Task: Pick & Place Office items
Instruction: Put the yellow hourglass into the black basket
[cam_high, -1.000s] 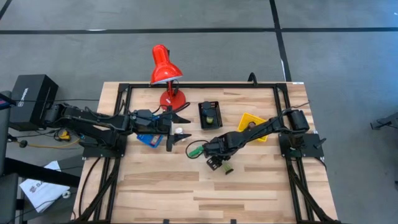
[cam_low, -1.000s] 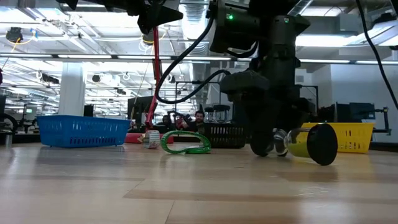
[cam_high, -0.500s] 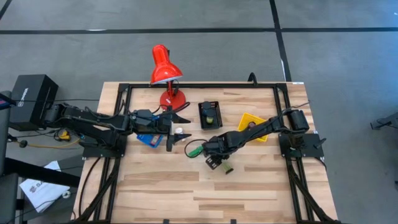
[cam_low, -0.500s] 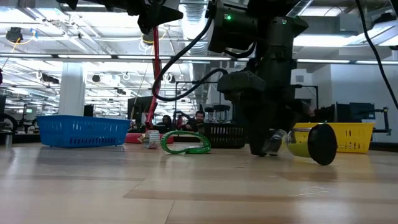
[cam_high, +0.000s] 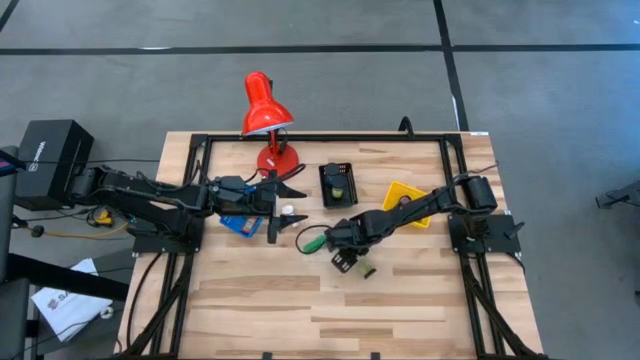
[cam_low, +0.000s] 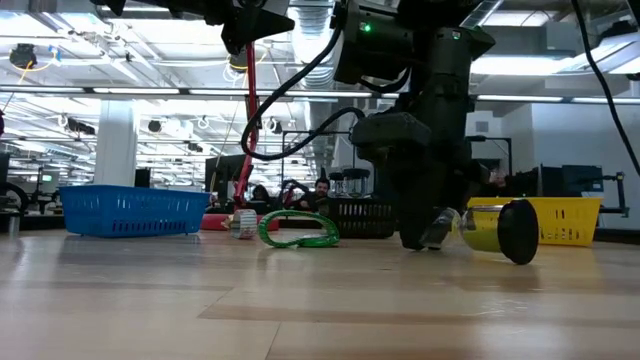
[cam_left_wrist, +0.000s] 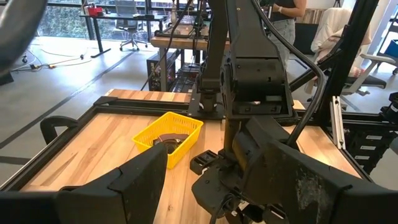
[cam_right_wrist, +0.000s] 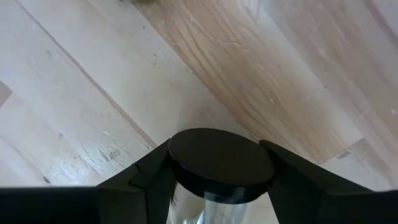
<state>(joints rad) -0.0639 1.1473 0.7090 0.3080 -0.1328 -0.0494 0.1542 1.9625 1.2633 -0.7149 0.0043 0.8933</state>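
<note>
yellow bin (cam_high: 409, 203): dark item | left fingers (cam_high: 285, 212): spread | right fingers (cam_right_wrist: 219, 163): around black-capped tube (cam_right_wrist: 221, 163)

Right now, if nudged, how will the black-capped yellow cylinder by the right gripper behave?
The cylinder lies on its side on the bare wooden table, but the right gripper's fingers are closed on it, so it would probably not roll. It looks rigid, and its round wall may slip when pinched.

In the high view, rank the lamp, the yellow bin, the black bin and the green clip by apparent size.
1. Lamp
2. Yellow bin and black bin: alike, and an arm hides part of the yellow one, so no ranking.
3. Green clip
</note>
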